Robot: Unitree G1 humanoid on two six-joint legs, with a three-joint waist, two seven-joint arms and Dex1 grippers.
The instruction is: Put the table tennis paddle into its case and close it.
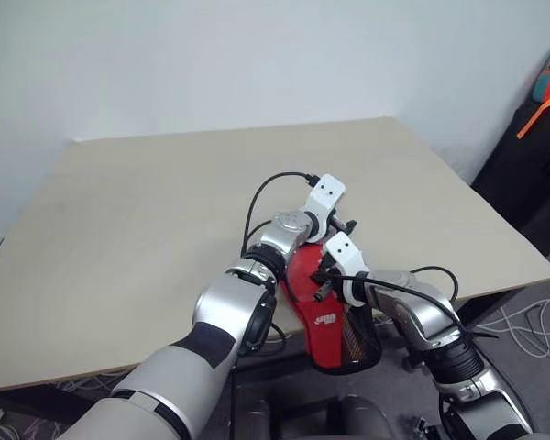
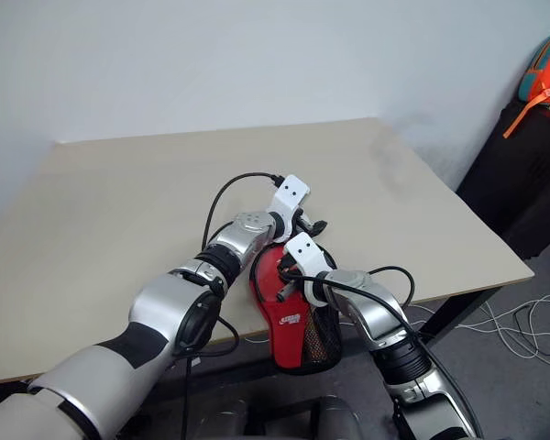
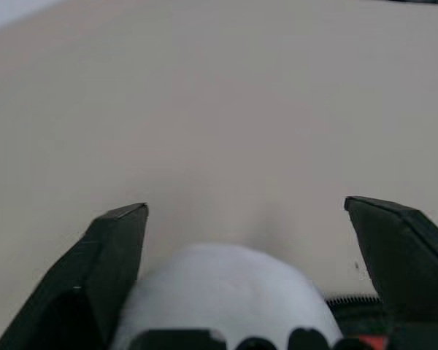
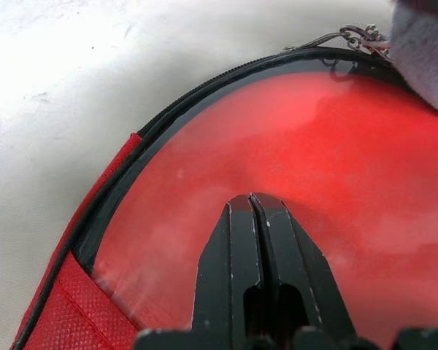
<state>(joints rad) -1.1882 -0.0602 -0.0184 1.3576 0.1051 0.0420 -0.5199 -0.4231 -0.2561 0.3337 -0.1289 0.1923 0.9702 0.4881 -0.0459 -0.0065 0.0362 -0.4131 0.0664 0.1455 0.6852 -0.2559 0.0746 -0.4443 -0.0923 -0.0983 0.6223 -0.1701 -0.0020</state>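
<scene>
Pressing shut right pincer (image 4: pixel 252 200) onto case (image 1: pixel 323 312), low center of head frame, overhanging tabletop (image 1: pixel 119 229) near edge. Red paddle (image 4: pixel 292 160) visible inside through clear panel. Left pincer (image 3: pixel 244 211) wide open, empty, above. Risking case sliding off edge; zip pull (image 4: pixel 354 35) easily missed.

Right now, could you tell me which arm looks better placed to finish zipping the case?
Probably the left: its claw is open near the zipper pull, while the right claw is shut, pressing the case.
</scene>
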